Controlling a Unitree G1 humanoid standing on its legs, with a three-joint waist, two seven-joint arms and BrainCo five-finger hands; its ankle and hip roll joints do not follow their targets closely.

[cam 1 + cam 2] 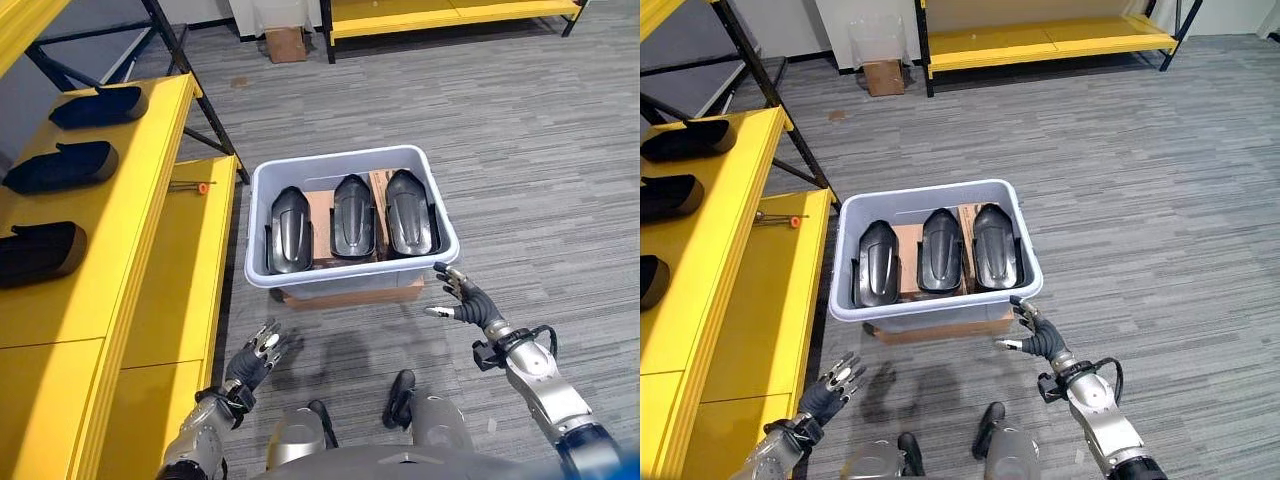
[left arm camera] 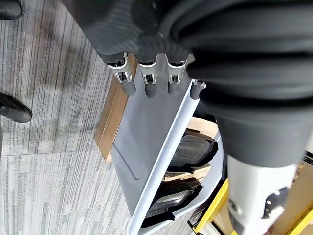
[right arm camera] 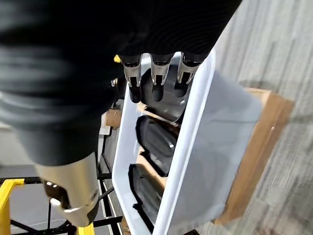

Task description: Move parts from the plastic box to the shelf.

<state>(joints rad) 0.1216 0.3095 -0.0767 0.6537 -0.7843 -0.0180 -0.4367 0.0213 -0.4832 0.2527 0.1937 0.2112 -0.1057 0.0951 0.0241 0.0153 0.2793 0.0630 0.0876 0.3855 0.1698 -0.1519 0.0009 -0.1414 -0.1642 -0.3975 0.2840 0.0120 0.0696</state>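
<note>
A pale grey plastic box (image 1: 352, 276) rests on a flat cardboard piece (image 1: 350, 296) on the floor. Inside it stand three black moulded parts (image 1: 353, 217) side by side on cardboard. Three more black parts (image 1: 62, 165) lie on the top of the yellow shelf (image 1: 120, 260) to the left. My left hand (image 1: 258, 354) hovers open below the box's near left corner, holding nothing. My right hand (image 1: 468, 301) is open just off the box's near right corner, its fingers (image 3: 154, 78) near the rim and empty.
A lower yellow shelf board (image 1: 190, 270) runs beside the box, with a thin rod with an orange tip (image 1: 190, 186) on it. Black shelf struts (image 1: 190, 70) stand behind. Another yellow rack (image 1: 450, 15) and a small cardboard box (image 1: 286, 43) sit at the back. Grey carpet surrounds the box.
</note>
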